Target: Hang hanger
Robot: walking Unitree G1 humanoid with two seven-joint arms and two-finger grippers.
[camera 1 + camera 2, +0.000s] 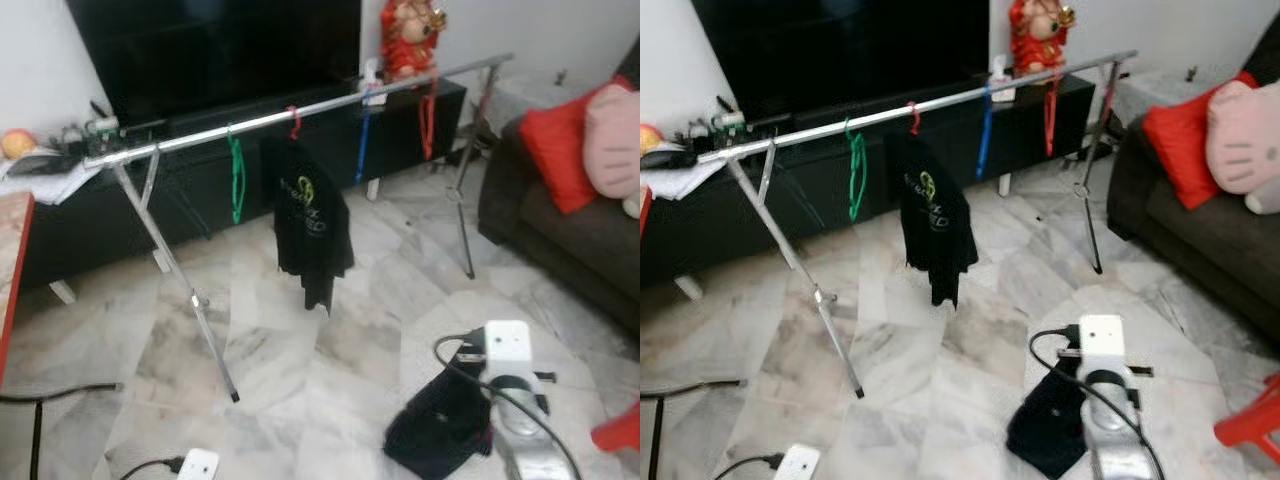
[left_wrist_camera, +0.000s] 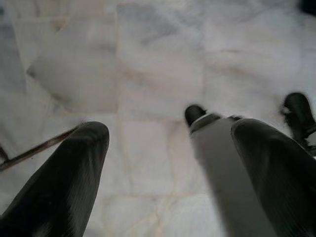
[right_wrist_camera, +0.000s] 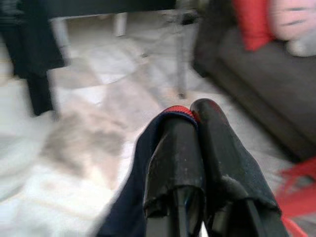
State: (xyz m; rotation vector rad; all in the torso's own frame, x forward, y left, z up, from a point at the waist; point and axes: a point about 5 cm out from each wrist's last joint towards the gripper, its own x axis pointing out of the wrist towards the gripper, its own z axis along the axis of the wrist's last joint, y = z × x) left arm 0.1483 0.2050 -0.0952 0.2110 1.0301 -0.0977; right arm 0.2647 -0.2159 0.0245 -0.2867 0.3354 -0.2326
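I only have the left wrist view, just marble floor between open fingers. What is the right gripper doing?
Observer: The right gripper is shut on a dark garment, well above the floor, with a red edge showing at its fingertips.
Operator: Where is the rail?
Observer: The silver rail stands ahead, in front of a black TV cabinet.
Operator: Anything hanging on it?
Observer: From the robot's left to right: a green hanger, a black shirt, a blue hanger and a red hanger.
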